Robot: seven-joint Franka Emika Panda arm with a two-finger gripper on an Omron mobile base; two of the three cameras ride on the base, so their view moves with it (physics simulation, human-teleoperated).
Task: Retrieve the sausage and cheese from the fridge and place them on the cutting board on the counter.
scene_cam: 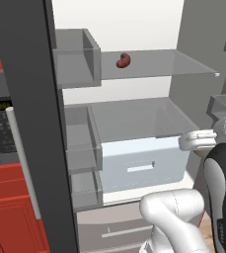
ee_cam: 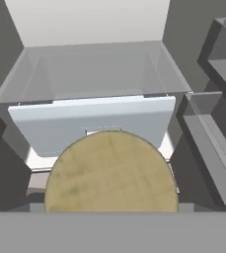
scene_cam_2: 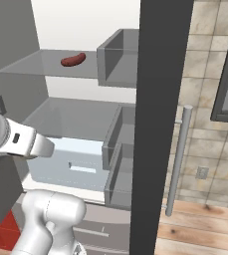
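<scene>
Nearest the hand's camera, the cheese (ee_cam: 111,173) looms large and round, pale tan, right up against the lens where the pincer's tips would be; the tips themselves are hidden, so I cannot tell whether the pincer grips it or merely stands wide around it. Behind it sits a pale blue-white drawer (ee_cam: 92,121) under a glass shelf (ee_cam: 94,71) inside the open fridge (scene_cam: 134,20). The base views add what the hand misses: the sausage (scene_cam: 123,60) lies alone on the upper glass shelf (scene_cam: 169,62), and dark door edges (scene_cam_2: 158,124) with grey door bins (scene_cam: 77,57) crowd both sides. A microwave (scene_cam: 1,126) sits in red cabinets at left.
</scene>
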